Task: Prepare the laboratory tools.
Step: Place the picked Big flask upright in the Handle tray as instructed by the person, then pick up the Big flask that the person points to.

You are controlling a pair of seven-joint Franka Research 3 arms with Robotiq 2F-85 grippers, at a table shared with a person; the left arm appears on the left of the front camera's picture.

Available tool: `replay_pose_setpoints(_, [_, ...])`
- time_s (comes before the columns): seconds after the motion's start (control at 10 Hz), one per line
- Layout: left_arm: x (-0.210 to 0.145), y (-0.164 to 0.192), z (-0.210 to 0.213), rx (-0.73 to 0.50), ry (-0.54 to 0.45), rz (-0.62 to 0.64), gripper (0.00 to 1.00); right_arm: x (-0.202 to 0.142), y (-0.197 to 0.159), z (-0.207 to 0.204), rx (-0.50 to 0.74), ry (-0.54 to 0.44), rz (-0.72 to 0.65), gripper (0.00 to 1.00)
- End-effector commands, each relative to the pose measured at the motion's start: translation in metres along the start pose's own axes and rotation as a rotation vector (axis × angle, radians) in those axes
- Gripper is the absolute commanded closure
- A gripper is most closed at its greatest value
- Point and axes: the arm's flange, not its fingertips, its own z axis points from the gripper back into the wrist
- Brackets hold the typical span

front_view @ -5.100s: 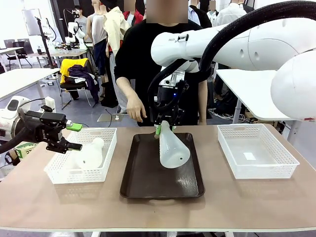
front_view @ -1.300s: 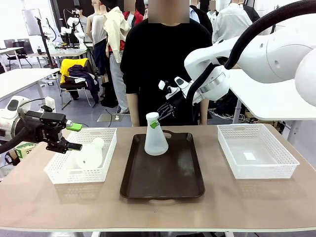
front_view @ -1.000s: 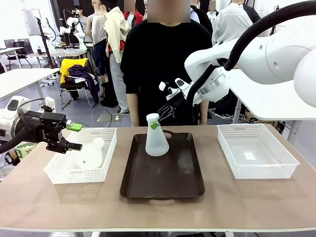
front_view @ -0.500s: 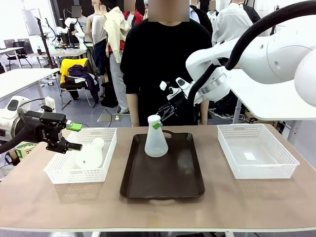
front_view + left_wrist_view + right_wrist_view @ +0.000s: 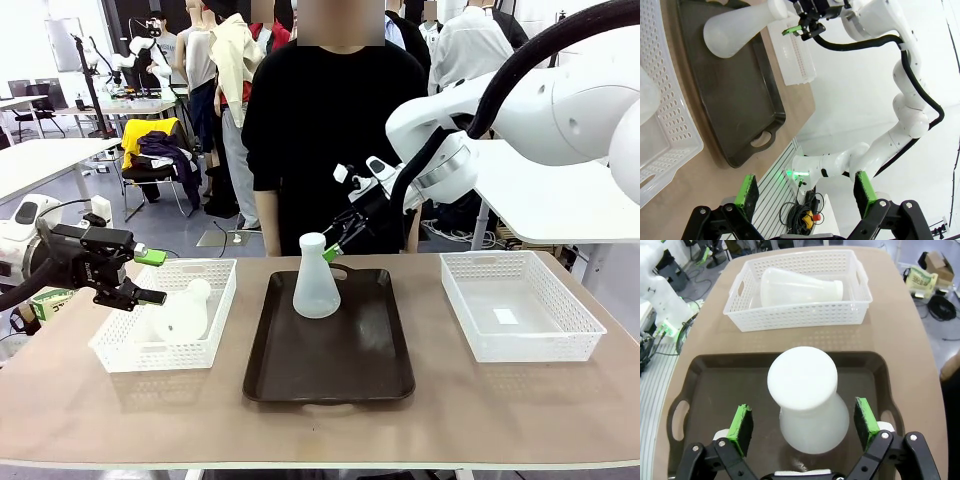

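My left hand [image 5: 150, 277] hangs over the left end of the worktop [image 5: 500, 410] with its green pads spread wide and nothing between them. It sits at the outer end of the left basket [image 5: 112, 355], a white mesh one. In that basket the lying flask [image 5: 178, 318] rests on its side, frosted white, neck towards the far side. Beside the basket, in the middle of the worktop, is the dark brown tray [image 5: 330, 370]. On its far half stands the upright flask [image 5: 316, 285], wide base flat on the tray and neck straight up. My right hand [image 5: 332, 252] is just beyond and beside that neck, pads spread apart and clear of the plastic, pinching nothing. To the right, well apart from the tray, sits the right basket [image 5: 520, 340], also white mesh. A person [image 5: 320, 130] in a black top stands at the far edge.
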Motion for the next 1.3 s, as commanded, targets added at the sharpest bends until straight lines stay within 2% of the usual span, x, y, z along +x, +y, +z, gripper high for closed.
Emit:
replay_pose_setpoints(0.0, [-0.0011,0.0008,-0.0012,-0.024,-0.02,-0.023,0.0,-0.0001,-0.0021,-0.0066,0.009,0.001,0.005,0.0])
replay_pose_setpoints(1.2, [-0.0011,0.0008,-0.0012,-0.024,-0.02,-0.023,0.0,-0.0001,-0.0021,-0.0066,0.009,0.001,0.005,0.0])
